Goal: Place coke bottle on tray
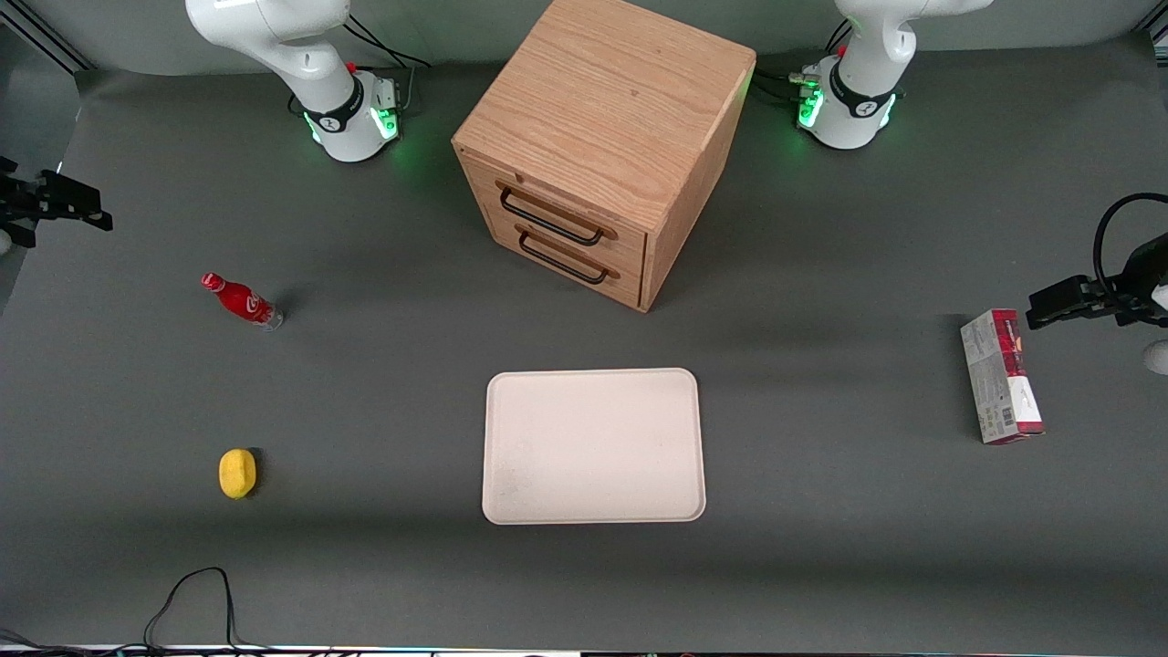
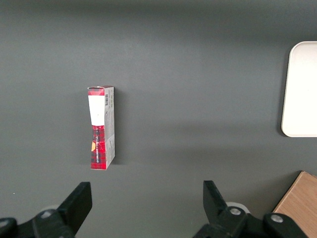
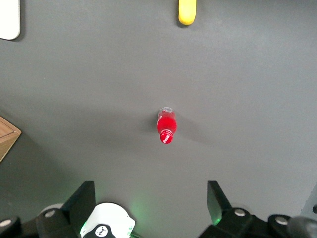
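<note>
The coke bottle (image 1: 242, 301) stands upright on the grey mat toward the working arm's end of the table, with a red cap, red label and clear base. In the right wrist view the coke bottle (image 3: 166, 126) shows from above, cap toward the camera. My gripper (image 3: 150, 198) hangs high above it, open wide with nothing between its fingers (image 3: 84, 198). In the front view the gripper (image 1: 55, 203) shows at the frame's edge. The cream-white tray (image 1: 593, 445) lies flat mid-table, nearer the front camera than the bottle, with nothing on it. Its corner, the tray (image 3: 9, 20), also shows.
A wooden drawer cabinet (image 1: 602, 137) stands farther from the front camera than the tray. A yellow lemon (image 1: 237, 473) lies nearer the front camera than the bottle. A red-and-white carton (image 1: 1001, 376) lies toward the parked arm's end. A black cable (image 1: 192, 593) loops near the front edge.
</note>
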